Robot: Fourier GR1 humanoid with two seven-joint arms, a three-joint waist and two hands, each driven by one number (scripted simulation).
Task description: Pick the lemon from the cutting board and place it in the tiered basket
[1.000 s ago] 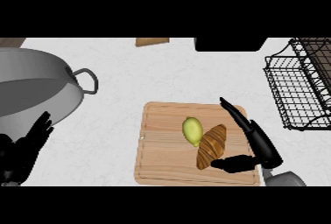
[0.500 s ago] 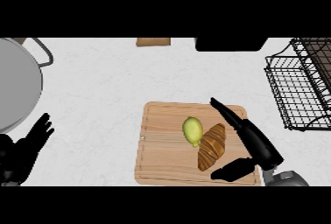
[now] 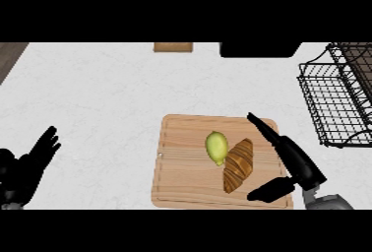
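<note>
right hand (image 3: 291, 160): fingers straight, thumb spread, holding nothing, over cutting board (image 3: 181, 187) right edge | lemon (image 3: 216, 147): on board, touching croissant (image 3: 238, 165) between it and hand | advice: reach over pastry, curl round lemon only | tiered basket (image 3: 338, 106): far right | left hand (image 3: 29, 165): open, resting on bench lower left
</note>
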